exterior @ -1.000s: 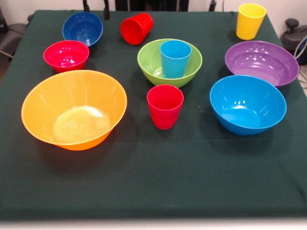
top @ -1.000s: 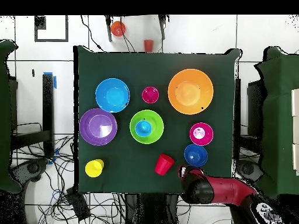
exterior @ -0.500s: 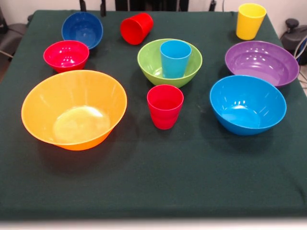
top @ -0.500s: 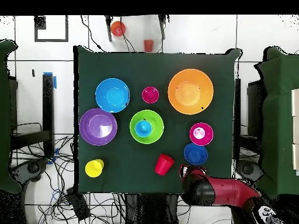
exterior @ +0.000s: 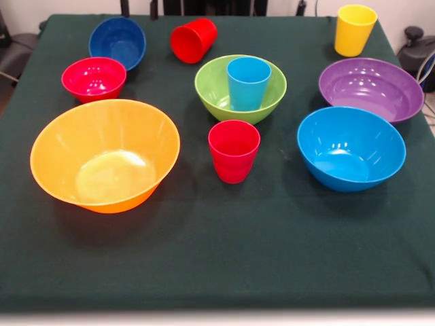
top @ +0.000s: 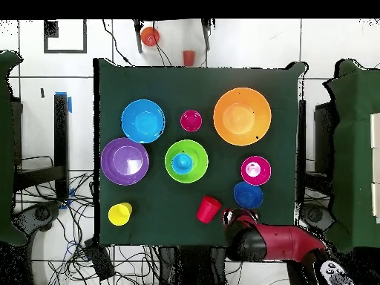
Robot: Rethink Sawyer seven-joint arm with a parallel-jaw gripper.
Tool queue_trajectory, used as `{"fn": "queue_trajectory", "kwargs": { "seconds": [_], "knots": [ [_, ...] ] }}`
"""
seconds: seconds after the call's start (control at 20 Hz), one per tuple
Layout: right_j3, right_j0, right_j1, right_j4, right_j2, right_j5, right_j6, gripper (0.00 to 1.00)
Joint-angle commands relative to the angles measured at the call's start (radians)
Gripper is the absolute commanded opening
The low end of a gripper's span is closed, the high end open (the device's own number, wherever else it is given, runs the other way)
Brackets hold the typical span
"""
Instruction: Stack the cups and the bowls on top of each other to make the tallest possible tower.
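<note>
No tower yet; I've parked the gripper (top: 231,220) beside the tipped red cup (exterior: 193,40). Its jaws are wide open. Next: grasp that cup.

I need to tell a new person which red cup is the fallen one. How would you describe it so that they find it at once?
Start from the green bowl in the middle of the table, which has the light blue cup standing inside it. Look just beyond it, toward the small dark blue bowl: the tipped red cup lies there. Unlike the upright red cup in front of the green bowl, it lies on its side.
</note>
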State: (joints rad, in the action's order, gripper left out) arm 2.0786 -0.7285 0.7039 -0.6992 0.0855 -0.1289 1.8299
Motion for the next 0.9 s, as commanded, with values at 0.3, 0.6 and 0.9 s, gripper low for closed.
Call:
{"fn": "queue_trajectory", "kwargs": {
  "seconds": [0.3,0.6,0.9],
  "knots": [
    [0.033,0.073,0.007,0.023,0.055,-0.075,0.061,1.0],
    [0.055,0.077,0.021,0.036,0.048,-0.083,0.07,1.0],
    [0.053,0.08,0.019,0.032,0.05,-0.084,0.062,1.0]
  ]
}}
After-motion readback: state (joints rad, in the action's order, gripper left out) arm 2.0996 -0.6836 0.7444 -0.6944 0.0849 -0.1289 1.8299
